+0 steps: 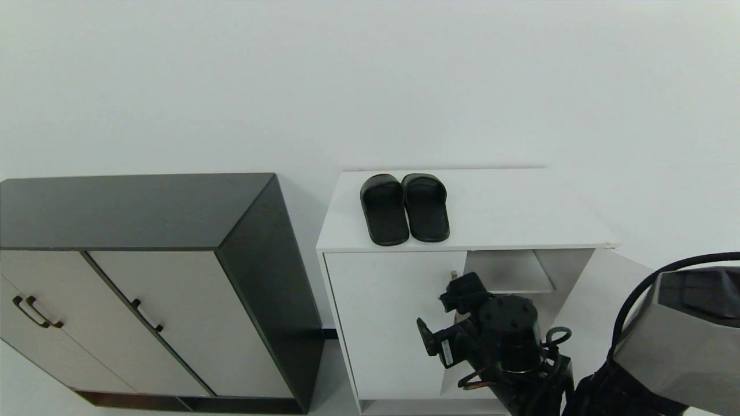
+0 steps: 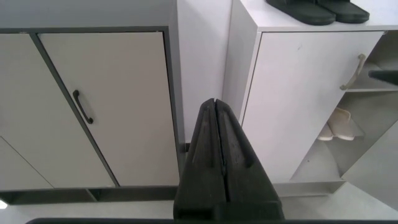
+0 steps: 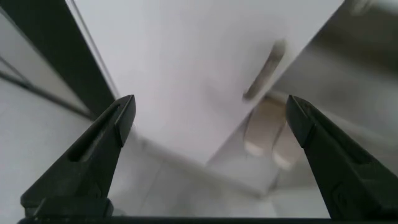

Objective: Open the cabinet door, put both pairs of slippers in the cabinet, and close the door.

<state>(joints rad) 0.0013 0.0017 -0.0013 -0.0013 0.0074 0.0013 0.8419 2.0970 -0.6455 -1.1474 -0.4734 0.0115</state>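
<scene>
The black slippers (image 1: 404,208), side by side atop the cabinet (image 1: 520,219), look light and rubbery, best pinched where their inner edges meet; the right gripper (image 3: 209,102) hangs spread before the door (image 1: 387,323), the left gripper (image 2: 215,106) pressed together.

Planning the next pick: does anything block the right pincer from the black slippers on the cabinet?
Nothing visible near the black slippers. The right pincer, open, sits lower, facing the closed door; the cabinet top edge lies above it.
</scene>
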